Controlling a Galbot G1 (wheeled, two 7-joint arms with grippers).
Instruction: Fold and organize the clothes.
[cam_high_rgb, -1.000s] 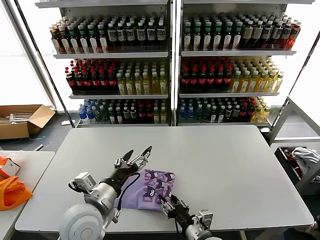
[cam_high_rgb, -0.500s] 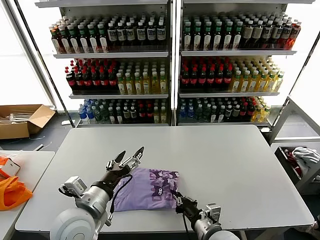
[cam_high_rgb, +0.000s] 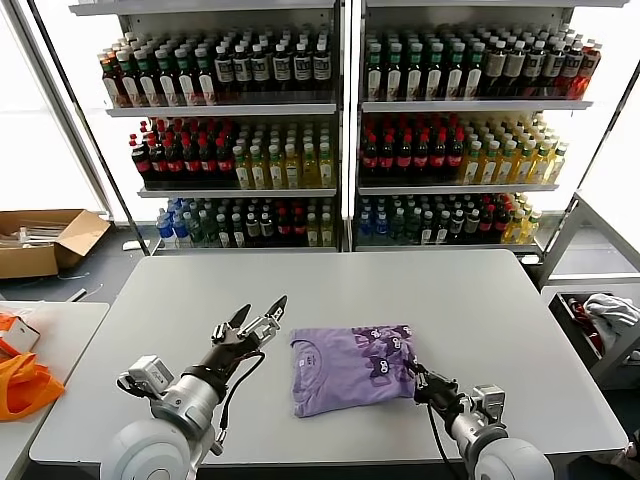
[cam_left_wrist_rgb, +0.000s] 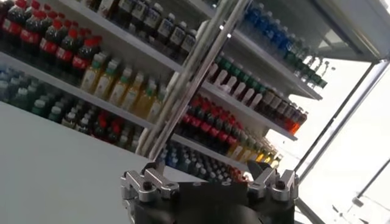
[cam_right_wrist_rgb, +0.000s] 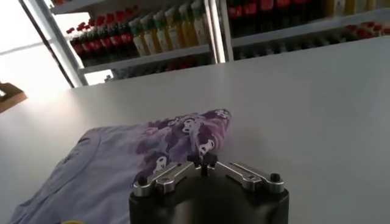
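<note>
The clothes are one lavender T-shirt (cam_high_rgb: 345, 370) with a dark purple print, lying folded on the grey table (cam_high_rgb: 470, 300) near its front edge. My right gripper (cam_high_rgb: 416, 381) sits low at the shirt's right edge, its fingertips pinched together on the printed corner (cam_right_wrist_rgb: 204, 137). In the right wrist view the right gripper (cam_right_wrist_rgb: 203, 162) meets the fabric (cam_right_wrist_rgb: 122, 164) right at its tips. My left gripper (cam_high_rgb: 255, 318) hovers open above bare table to the left of the shirt, apart from it. The left wrist view shows only the left gripper (cam_left_wrist_rgb: 210, 182) with spread fingers, facing the shelves.
Shelves of bottles (cam_high_rgb: 340, 130) stand behind the table. A side table at the left carries an orange bag (cam_high_rgb: 25, 385). A cardboard box (cam_high_rgb: 45, 240) lies on the floor at the far left. A bin with a white-grey cloth bundle (cam_high_rgb: 612, 312) stands at the right.
The right gripper has shut on the shirt's corner and pulled it to the right, out from under the left gripper. The left gripper drifted slightly left and stayed open.
</note>
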